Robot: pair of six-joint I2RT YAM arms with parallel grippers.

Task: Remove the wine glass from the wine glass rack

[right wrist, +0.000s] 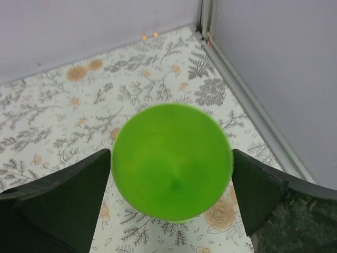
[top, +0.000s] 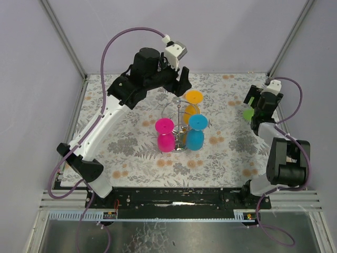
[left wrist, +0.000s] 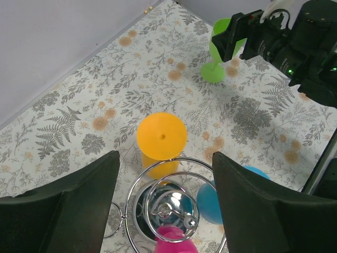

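Note:
The silver wine glass rack point(top: 180, 128) stands mid-table with three glasses hanging upside down: orange point(top: 193, 101), pink point(top: 165, 135) and blue point(top: 196, 133). My left gripper point(top: 177, 84) is open and hovers above the rack's far side. In the left wrist view the rack's ring and pole top point(left wrist: 169, 210) lie between my open fingers, with the orange glass point(left wrist: 161, 138) just beyond, the blue point(left wrist: 209, 201) at right and the pink point(left wrist: 176, 240) below. A green glass point(top: 247, 113) stands upright on the table at right. My right gripper point(top: 253, 109) is open around its bowl point(right wrist: 171, 153).
The floral mat point(top: 131, 142) covers the table. Grey walls and metal corner posts point(top: 287, 42) close it in; the green glass stands near the back right corner point(right wrist: 202, 31). The right arm's black body point(left wrist: 295, 42) shows beside the green glass point(left wrist: 217, 50) in the left wrist view.

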